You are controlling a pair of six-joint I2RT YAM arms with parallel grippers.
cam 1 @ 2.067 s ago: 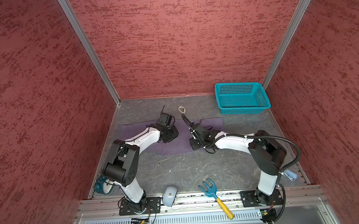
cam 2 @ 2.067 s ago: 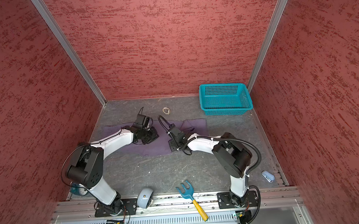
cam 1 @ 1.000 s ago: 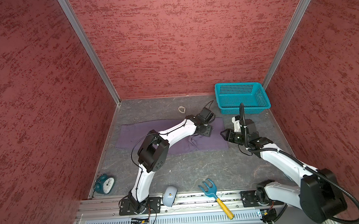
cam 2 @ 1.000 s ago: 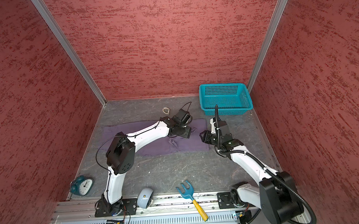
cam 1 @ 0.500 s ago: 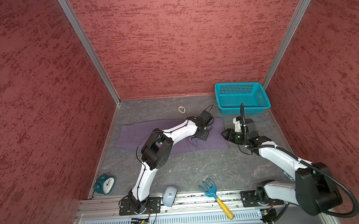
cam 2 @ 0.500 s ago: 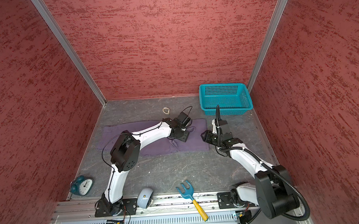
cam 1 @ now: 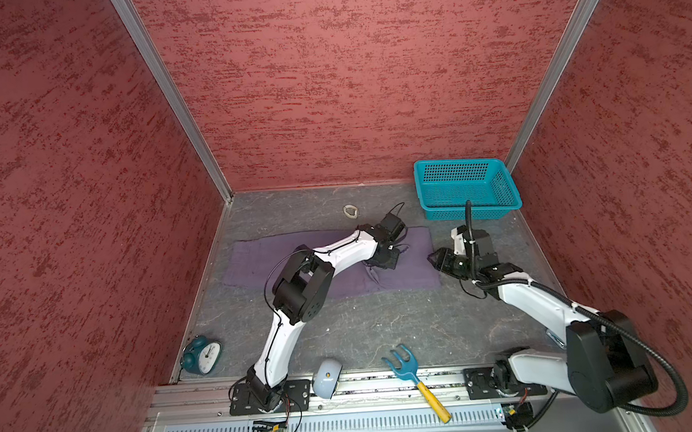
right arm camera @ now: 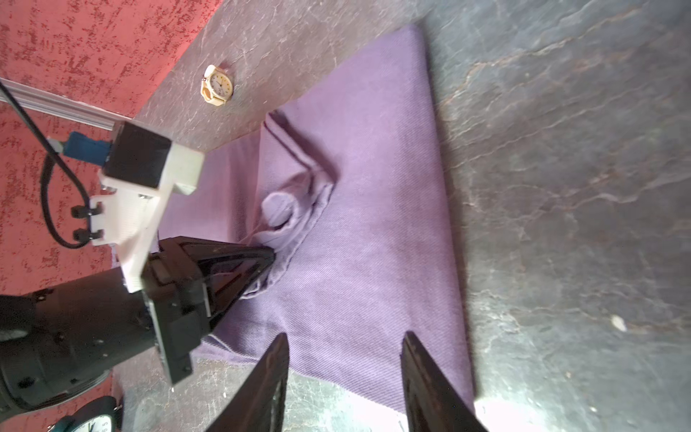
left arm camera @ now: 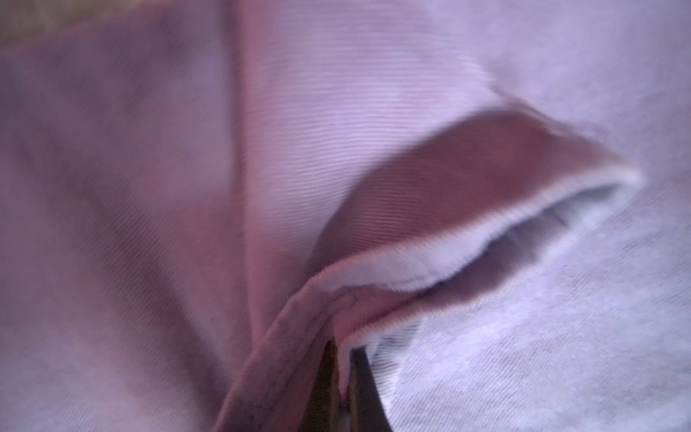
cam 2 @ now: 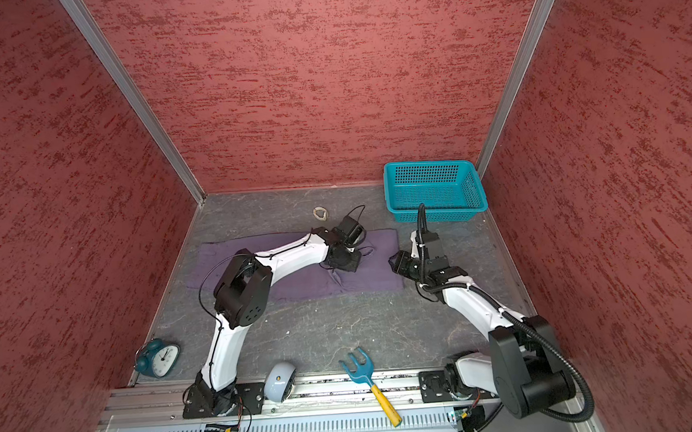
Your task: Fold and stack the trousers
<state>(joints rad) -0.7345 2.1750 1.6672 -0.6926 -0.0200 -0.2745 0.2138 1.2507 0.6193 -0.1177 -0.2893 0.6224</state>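
Now | left fingers [right arm camera: 239, 250] clamped on a raised fold of the trousers [right arm camera: 374, 224] | right fingers [right arm camera: 271, 377] apart near their edge

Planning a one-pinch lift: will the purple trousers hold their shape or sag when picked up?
Probably floppy: the trousers bunch into soft creases where the left fingers pinch them. Likely light, thin cloth lying flat; unpinched parts should drape and drag.
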